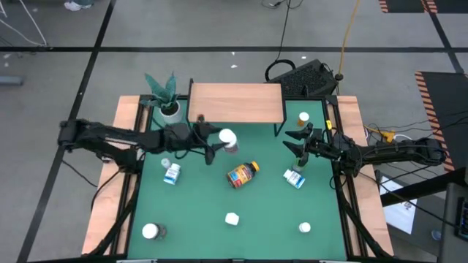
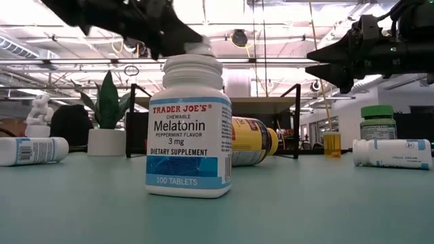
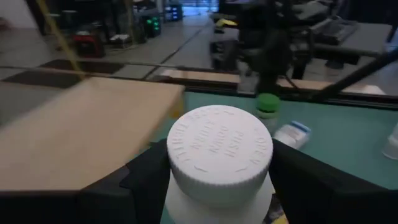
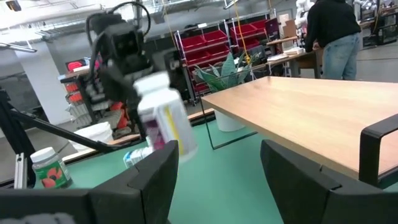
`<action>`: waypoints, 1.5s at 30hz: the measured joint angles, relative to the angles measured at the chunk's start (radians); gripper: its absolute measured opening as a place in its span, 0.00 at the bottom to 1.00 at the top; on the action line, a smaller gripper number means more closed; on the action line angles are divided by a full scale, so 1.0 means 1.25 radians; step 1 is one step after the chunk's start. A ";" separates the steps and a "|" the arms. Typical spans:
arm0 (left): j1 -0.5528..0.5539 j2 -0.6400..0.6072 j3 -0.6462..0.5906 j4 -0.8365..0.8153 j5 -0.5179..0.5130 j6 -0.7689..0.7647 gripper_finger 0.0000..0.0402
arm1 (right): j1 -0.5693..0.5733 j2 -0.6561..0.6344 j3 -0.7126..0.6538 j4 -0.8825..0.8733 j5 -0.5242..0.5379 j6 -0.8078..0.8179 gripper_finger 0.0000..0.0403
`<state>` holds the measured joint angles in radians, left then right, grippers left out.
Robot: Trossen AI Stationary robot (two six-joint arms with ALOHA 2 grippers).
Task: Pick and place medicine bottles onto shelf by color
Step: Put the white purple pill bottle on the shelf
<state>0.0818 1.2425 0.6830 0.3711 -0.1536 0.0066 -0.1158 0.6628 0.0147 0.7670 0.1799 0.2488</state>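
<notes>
Foreground item: Trader Joe's Melatonin bottle, upright, centre frame.
Left gripper: clenched on white-capped bottle, mid-carry.
Right gripper: fingers apart, empty.
Next: lower onto shelf, upper centre.

Both arms: matte black, built of jointed, angular segments, lean along the links and bulkier at the joints.

Left arm: long dark links; thin black cables run beside the link at the 9 o'clock side of the high view.

Right arm: same black finish, blocky wrist housing, cabling along the link.

Left tool: two broad, flat black fingers with chamfered edges and a dull plastic sheen.

Right tool: matching pair of wide black fingers, smooth-faced, corners bevelled.
</notes>
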 joint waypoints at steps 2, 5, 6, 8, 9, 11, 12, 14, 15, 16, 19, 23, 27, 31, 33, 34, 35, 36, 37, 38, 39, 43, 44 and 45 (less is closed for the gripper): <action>0.030 -0.053 0.030 -0.096 0.000 0.025 0.61 | 0.000 0.000 0.000 0.002 0.000 -0.001 0.56; 0.088 -0.101 0.107 -0.251 0.000 0.085 0.62 | 0.000 0.000 0.000 0.013 0.001 -0.004 0.56; 0.110 -0.103 0.138 -0.294 0.000 0.105 0.62 | 0.000 0.000 0.000 0.016 0.001 -0.005 0.56; 0.155 -0.101 0.197 -0.371 0.000 0.139 0.62 | 0.000 0.000 0.000 0.025 0.001 -0.005 0.56; 0.179 -0.099 0.225 -0.402 0.000 0.155 0.62 | 0.000 -0.001 0.000 0.025 0.001 -0.005 0.56; 0.228 -0.087 0.274 -0.428 0.018 0.185 0.62 | 0.000 -0.001 0.000 0.026 0.001 -0.005 0.56; 0.253 -0.080 0.293 -0.436 0.035 0.197 0.62 | 0.000 -0.001 0.000 0.026 0.001 -0.005 0.56; 0.306 -0.067 0.319 -0.458 0.075 0.216 0.62 | 0.000 0.000 0.000 0.025 0.001 -0.005 0.56; 0.334 -0.060 0.326 -0.460 0.103 0.229 0.62 | 0.000 0.000 0.000 0.023 0.001 -0.008 0.56; 0.363 -0.054 0.328 -0.458 0.136 0.242 0.62 | 0.000 0.000 0.000 0.020 0.001 -0.008 0.56; 0.464 -0.040 0.323 -0.441 0.243 0.246 0.62 | 0.000 0.000 0.000 0.001 0.001 -0.008 0.56; 0.579 -0.009 0.309 -0.442 0.350 0.246 0.62 | 0.000 0.000 0.000 -0.013 0.001 -0.007 0.56; 0.643 0.034 0.308 -0.433 0.421 0.251 0.62 | 0.000 0.000 0.000 -0.014 0.001 -0.002 0.56; 0.673 0.073 0.308 -0.402 0.460 0.261 0.62 | 0.000 0.000 0.000 -0.015 0.001 0.001 0.56; 0.680 0.087 0.308 -0.386 0.464 0.262 0.62 | 0.000 0.000 0.000 -0.015 0.001 0.001 0.56; 0.681 0.093 0.309 -0.380 0.466 0.262 0.62 | 0.000 0.000 0.000 -0.015 0.002 0.001 0.56; 0.682 0.098 0.309 -0.375 0.466 0.261 0.62 | 0.000 0.000 0.000 -0.015 0.002 0.001 0.56; 0.683 0.101 0.310 -0.373 0.467 0.260 0.62 | 0.000 0.000 0.000 -0.015 0.002 0.000 0.56; 0.683 0.103 0.310 -0.372 0.467 0.259 0.62 | 0.000 0.000 0.000 -0.015 0.002 0.000 0.56; 0.683 0.103 0.310 -0.370 0.466 0.259 0.62 | 0.000 0.000 0.000 -0.016 0.002 -0.001 0.56; 0.683 0.104 0.310 -0.370 0.466 0.259 0.62 | 0.000 0.000 0.000 -0.018 0.002 -0.001 0.56; 0.682 0.104 0.310 -0.370 0.465 0.260 0.62 | 0.000 0.000 0.000 -0.032 0.002 -0.001 0.56; 0.683 0.104 0.310 -0.371 0.464 0.260 0.62 | 0.000 0.000 0.000 -0.035 0.002 -0.001 0.56; 0.685 0.104 0.310 -0.372 0.464 0.260 0.62 | 0.000 0.000 0.000 -0.036 0.002 -0.001 0.56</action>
<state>0.9375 1.3720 1.0702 -0.0937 0.4263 0.3317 -0.1158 0.6628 0.0147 0.7219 0.1822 0.2470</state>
